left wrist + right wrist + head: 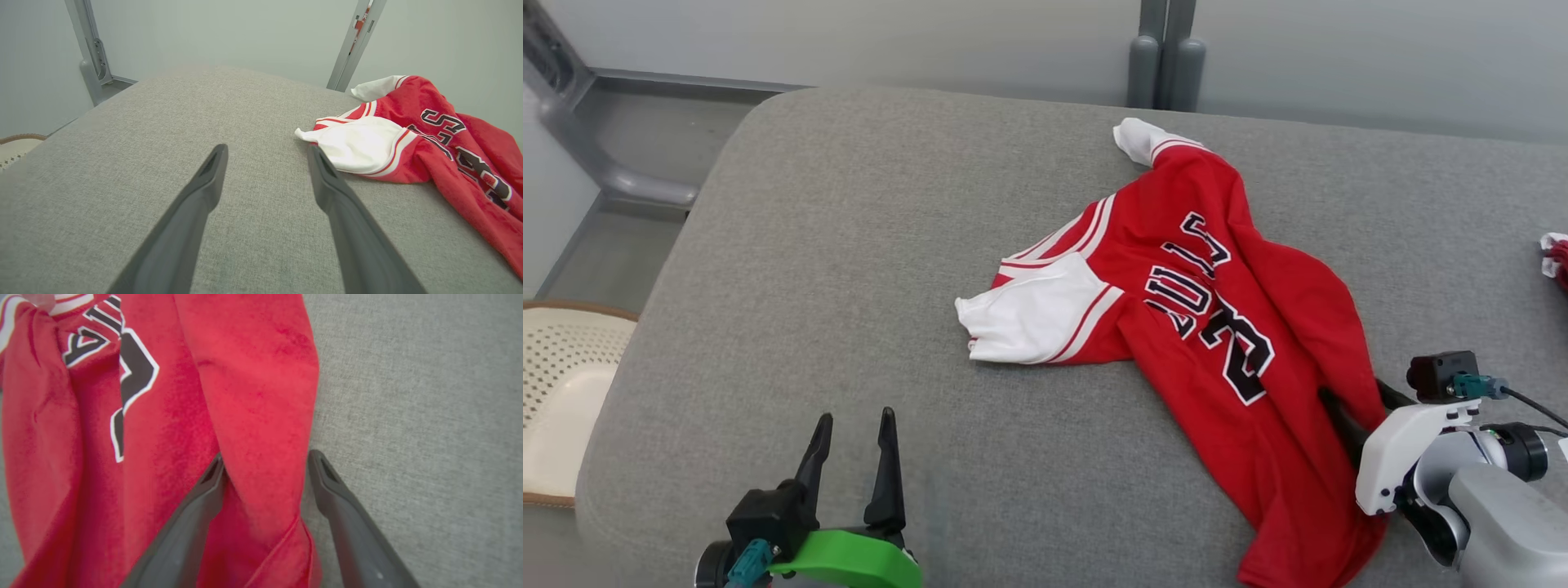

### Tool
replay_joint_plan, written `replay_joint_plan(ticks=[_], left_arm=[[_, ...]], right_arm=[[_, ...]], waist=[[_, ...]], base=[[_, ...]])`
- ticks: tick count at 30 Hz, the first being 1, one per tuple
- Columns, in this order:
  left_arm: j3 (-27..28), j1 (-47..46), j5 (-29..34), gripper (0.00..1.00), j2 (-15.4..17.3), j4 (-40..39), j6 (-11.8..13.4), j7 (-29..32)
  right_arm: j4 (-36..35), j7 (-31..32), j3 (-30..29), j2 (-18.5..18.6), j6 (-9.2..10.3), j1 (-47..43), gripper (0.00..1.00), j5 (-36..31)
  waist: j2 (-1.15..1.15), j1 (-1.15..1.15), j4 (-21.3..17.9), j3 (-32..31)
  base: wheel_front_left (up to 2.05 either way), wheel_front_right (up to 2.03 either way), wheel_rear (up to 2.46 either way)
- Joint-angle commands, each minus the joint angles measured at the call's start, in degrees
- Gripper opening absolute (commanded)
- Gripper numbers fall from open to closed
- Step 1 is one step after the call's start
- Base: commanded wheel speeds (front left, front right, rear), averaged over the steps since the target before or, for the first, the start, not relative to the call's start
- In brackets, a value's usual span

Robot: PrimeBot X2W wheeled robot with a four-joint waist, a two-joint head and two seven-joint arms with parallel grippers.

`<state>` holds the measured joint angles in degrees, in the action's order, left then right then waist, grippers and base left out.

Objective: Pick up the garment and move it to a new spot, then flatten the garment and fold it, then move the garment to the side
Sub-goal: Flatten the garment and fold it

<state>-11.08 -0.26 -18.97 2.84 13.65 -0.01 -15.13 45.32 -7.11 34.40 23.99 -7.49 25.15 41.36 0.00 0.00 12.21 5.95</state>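
Two grippers framed the scene you were watching, both with long, dark, tapered fingers. The garment [1201, 310] was a red jersey of soft, fleecy-looking knit with white sleeves, striped trim and black lettering edged in white. It lay crumpled on the right half of the grey cushion [849, 245], running from a white cuff at the far side down to the near side, where the frame cut it off. The cushion's cover was a coarse woven cloth, and its corners were rounded.

Your left gripper [849, 465] hovered at the near left, fingers spread wide with nothing between them. Its wrist view showed bare weave in the gap and the nearer white sleeve [359, 147] just to the right of one fingertip.

Your right gripper [265, 465] stood wide as well, at the garment's near right edge. Its wrist view showed what the head view could not: a long red fold lay in the gap between the fingers, not pinched. One finger was against the cloth and the other over bare cushion. From the head camera the jersey covered most of those fingers — only dark slivers showed beside the white wrist housing.

The lettering was rumpled and partly folded under, so you could not read it whole. A small red-and-white scrap [1556, 257] at the right edge and a cream perforated basket [564, 384] at the left were both cut off.
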Motion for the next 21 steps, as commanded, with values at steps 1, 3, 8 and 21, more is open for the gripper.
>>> replay_joint_plan(ticks=[1,3,8,21], left_arm=[[-0.1,-0.4,-0.4,1.00,0.1,0.0,0.1,0.0],[-0.3,-0.2,-0.6,1.00,0.1,-0.2,0.3,0.0],[-0.6,0.0,-0.8,1.00,0.1,-0.5,0.4,0.0],[-2.2,-2.1,-1.2,1.00,0.1,0.1,0.0,0.0]], right_arm=[[0.6,0.4,0.2,0.5,0.00,0.8,0.32,0.6],[1.1,0.0,0.1,1.5,0.00,1.9,0.00,0.7],[4.1,-0.5,-0.7,4.4,0.00,7.1,0.00,-1.5],[22.1,-1.8,-3.0,6.2,0.01,25.4,0.00,-13.8]], waist=[[0.00,0.00,1.8,0.3],[0.00,0.00,2.4,0.3],[0.00,0.00,3.4,0.7],[0.00,0.00,7.5,3.6]], base=[[0.00,0.00,0.00],[0.00,0.00,0.00],[0.00,0.00,0.00],[0.00,0.00,0.00]])
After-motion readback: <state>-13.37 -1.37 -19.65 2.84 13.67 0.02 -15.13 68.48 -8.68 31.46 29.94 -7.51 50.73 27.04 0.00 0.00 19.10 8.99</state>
